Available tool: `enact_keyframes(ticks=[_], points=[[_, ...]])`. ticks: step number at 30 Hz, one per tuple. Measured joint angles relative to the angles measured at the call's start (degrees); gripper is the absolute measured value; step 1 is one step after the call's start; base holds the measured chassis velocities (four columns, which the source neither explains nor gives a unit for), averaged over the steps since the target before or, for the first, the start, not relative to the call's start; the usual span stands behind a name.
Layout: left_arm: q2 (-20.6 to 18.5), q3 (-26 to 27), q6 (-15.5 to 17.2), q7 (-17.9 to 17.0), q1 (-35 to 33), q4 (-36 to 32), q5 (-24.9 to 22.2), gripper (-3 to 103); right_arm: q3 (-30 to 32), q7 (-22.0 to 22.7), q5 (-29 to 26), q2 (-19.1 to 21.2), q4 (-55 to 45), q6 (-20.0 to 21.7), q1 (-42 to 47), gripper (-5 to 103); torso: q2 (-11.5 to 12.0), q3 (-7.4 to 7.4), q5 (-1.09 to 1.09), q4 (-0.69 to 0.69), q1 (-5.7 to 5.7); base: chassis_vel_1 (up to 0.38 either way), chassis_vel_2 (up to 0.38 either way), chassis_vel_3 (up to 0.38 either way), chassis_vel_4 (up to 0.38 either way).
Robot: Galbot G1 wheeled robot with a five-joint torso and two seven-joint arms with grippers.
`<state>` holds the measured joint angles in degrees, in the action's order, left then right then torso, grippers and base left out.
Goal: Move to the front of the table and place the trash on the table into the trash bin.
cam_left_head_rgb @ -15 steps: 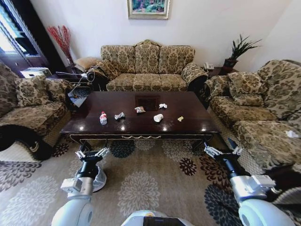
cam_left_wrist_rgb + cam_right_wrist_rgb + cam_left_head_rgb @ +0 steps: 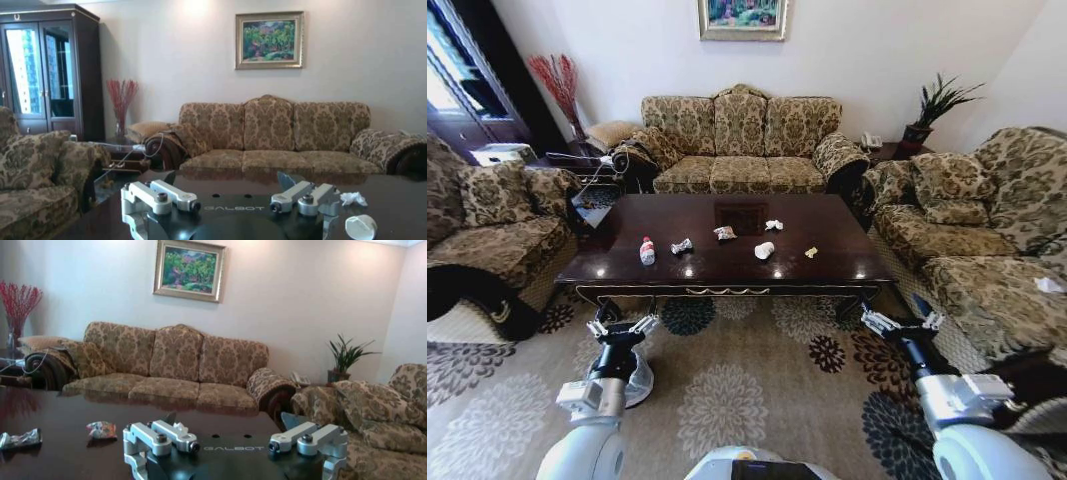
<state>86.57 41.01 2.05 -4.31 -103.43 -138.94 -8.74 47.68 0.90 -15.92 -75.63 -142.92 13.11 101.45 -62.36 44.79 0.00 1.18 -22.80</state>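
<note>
I'm facing the table [image 2: 727, 215], both arms held low near me; left gripper [image 2: 622, 328] and right gripper [image 2: 901, 322] are spread, empty. Trash sits mid-table: the small bottle [image 2: 646, 251] left looks rigid, grip its body; the white cup [image 2: 764, 250] crushable, pinch gently; wrappers [image 2: 682, 246] light, slippery.

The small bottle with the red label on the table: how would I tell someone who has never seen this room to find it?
Start at the dark glossy coffee table in front of the three-seat patterned sofa. A loose row of trash lies along its near half; the small bottle is at the robot's left end of that row, beside a shiny crumpled wrapper. It alone stands upright, white with a red band.
</note>
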Motion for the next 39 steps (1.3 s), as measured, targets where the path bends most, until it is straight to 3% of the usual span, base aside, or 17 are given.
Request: enact_keyframes(ticks=[13, 30, 39], points=[[0.0, -0.2, 0.0, 0.3, 0.2, 0.2, 0.3, 100, -2.0, 0.0, 3.0, -0.8, 0.2, -0.8, 0.1, 100, 0.0, 0.0, 0.01, 0.0, 0.0, 0.07, 0.081, -0.078, -0.076], [0.2, 0.0, 0.1, 0.3, 0.8, 1.5, 0.1, 100, -7.1, 1.1, 6.4, -0.9, 0.2, -0.4, -0.8, 100, 0.0, 0.0, -0.01, 0.0, 0.0, 0.281, 0.283, -0.287, -0.28], [0.3, 0.2, -1.1, 0.2, 1.3, 5.4, -0.8, 100, -9.3, 3.4, 6.8, -0.7, 1.5, 0.6, -2.1, 100, 0.0, 0.0, -0.04, 0.0, 0.0, 0.371, 0.33, -0.371, -0.31]])
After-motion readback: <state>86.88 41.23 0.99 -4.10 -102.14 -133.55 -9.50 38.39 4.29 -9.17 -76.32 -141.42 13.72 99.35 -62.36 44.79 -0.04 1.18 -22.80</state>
